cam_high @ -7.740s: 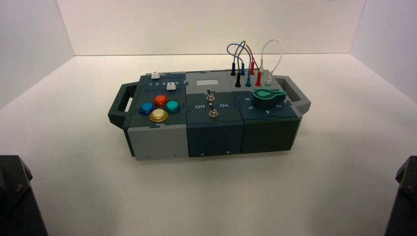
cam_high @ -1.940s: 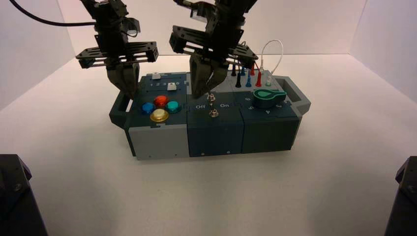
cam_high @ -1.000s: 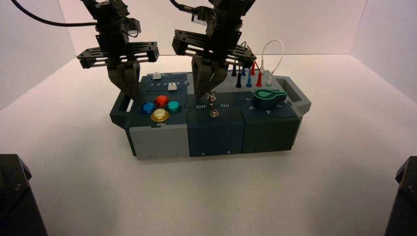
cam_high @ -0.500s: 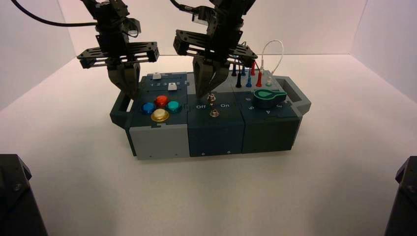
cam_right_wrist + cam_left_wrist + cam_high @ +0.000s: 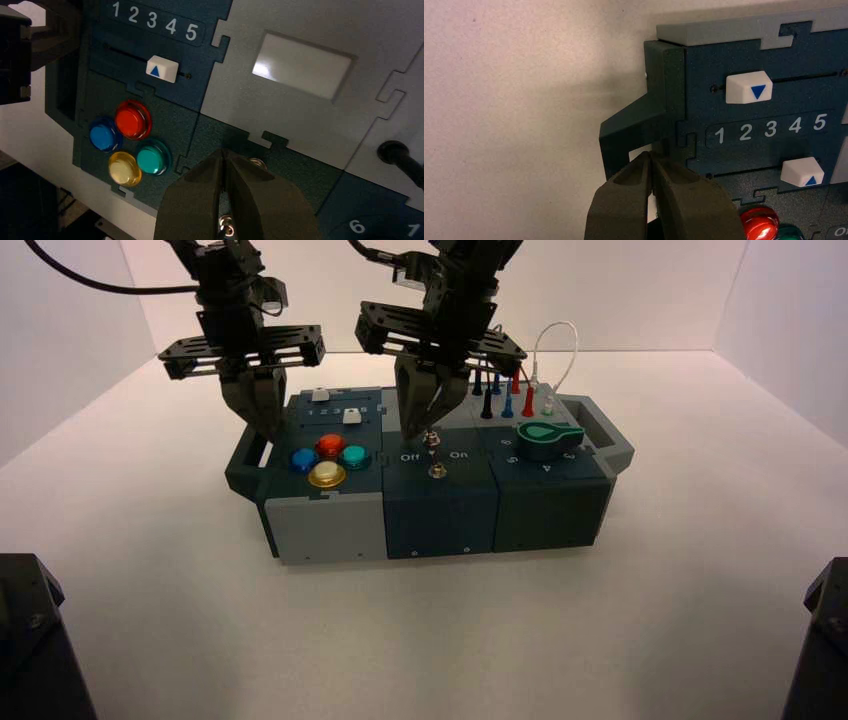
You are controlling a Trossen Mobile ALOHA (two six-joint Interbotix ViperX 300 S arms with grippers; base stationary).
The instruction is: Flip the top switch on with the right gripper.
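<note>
The top switch is a small silver toggle on the box's middle panel, between the Off and On lettering. My right gripper hangs over it, shut, with its tips touching down at the switch. In the right wrist view the shut right gripper sits on the buttons' side of the top switch's silver collar. The lever itself is hidden behind a finger. The lower toggle shows through the slit between the fingers. My left gripper is shut and holds nothing, over the box's left handle.
Red, blue, teal and yellow buttons fill the left panel, with two white sliders behind them. A green knob and plugged wires occupy the right panel. A pale display window lies behind the switches.
The right gripper has crept a little to the right at the top switch, and the box has edged slightly the same way. The left gripper has stayed where it was.
</note>
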